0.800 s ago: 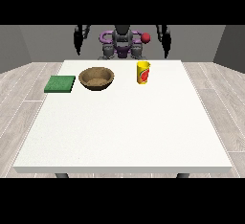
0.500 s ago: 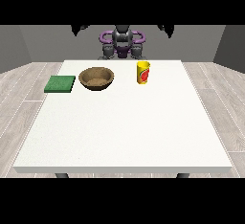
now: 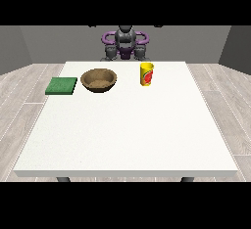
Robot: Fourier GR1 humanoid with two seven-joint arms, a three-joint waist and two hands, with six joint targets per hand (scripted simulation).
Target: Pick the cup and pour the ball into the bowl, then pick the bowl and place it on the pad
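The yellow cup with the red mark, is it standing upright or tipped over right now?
Upright. The yellow cup with the red mark stands on its base on the white table, open rim facing up, beside the brown bowl.

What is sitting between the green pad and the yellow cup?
The brown bowl sits between the green pad and the yellow cup, closer to the pad, as the front view shows. All three stand apart on the white table.
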